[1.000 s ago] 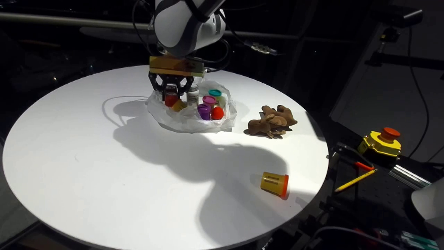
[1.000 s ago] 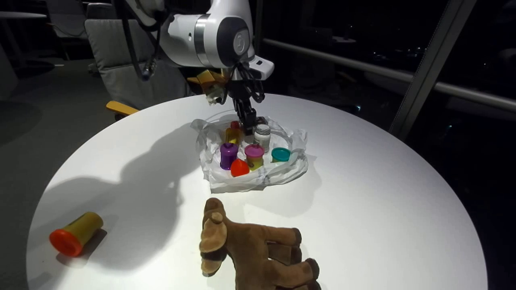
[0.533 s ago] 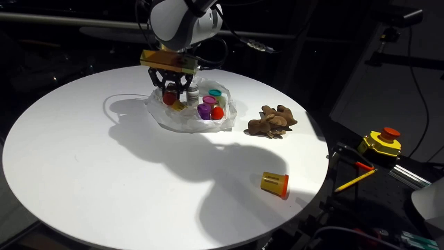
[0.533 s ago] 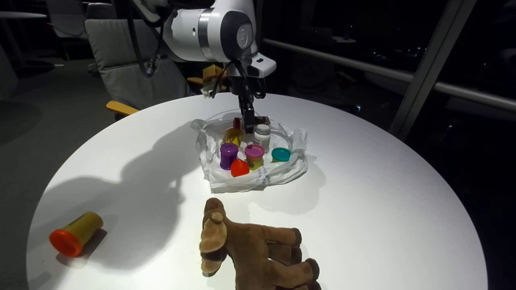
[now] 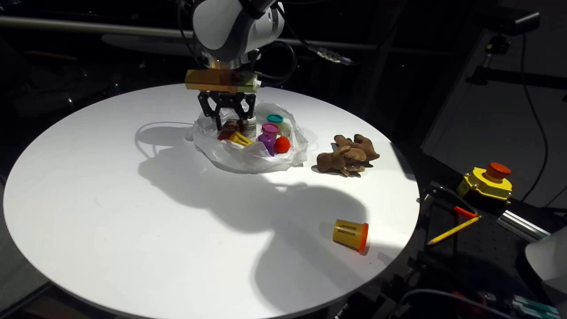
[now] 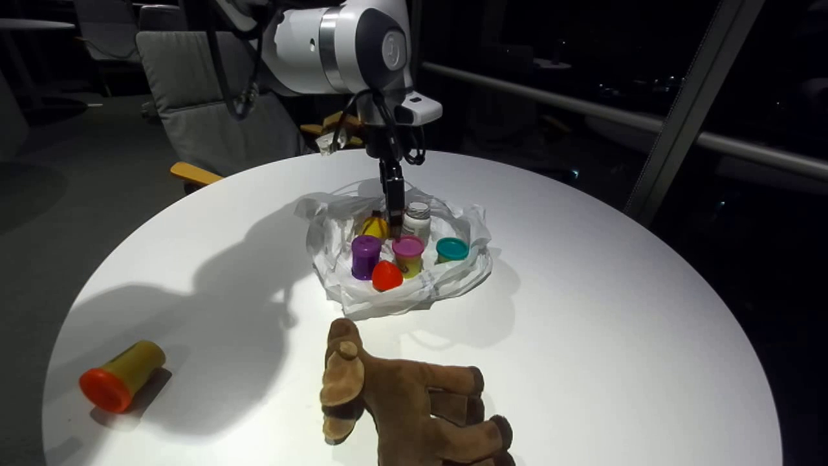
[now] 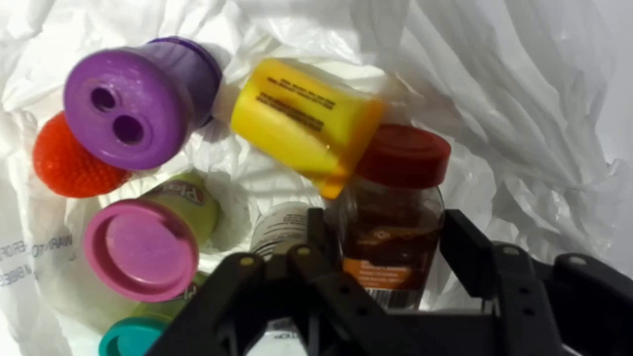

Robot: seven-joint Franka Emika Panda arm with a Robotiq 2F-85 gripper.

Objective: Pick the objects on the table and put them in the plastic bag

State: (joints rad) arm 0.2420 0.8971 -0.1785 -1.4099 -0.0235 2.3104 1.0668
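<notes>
From the left, as I stood in the room, the black two-fingered robot gripper hung low inside the wrinkled, translucent white plastic bag, which lay spread on the far part of the large round white table. The jaws stood a fair way apart, one on each side of a tipped glass jar with a red lid and brown contents; in that dark spot I couldn't make out whether either finger touched the glass. I took this for the release step. Rightward, also in the bag, came a yellow plastic tub with an orange lid on its side, a small white bottle, a purple plastic cup with two holes, a pink-lidded yellow tub, a teal-lidded tub and a bright red rounded piece. Farther right, outside the bag, lay a brown plush animal and, nearer, a second yellow tub with a red-orange lid. Those two were left to do. The next move called, I thought, for more spread, then a straight lift that wouldn't drag the film, before reaching right for one of them.

Compared with half a second earlier, the jaws were wider, the jar sat farther right, the bag and its contents had shifted slightly right and near, and the plush animal and second tub hadn't stirred.
</notes>
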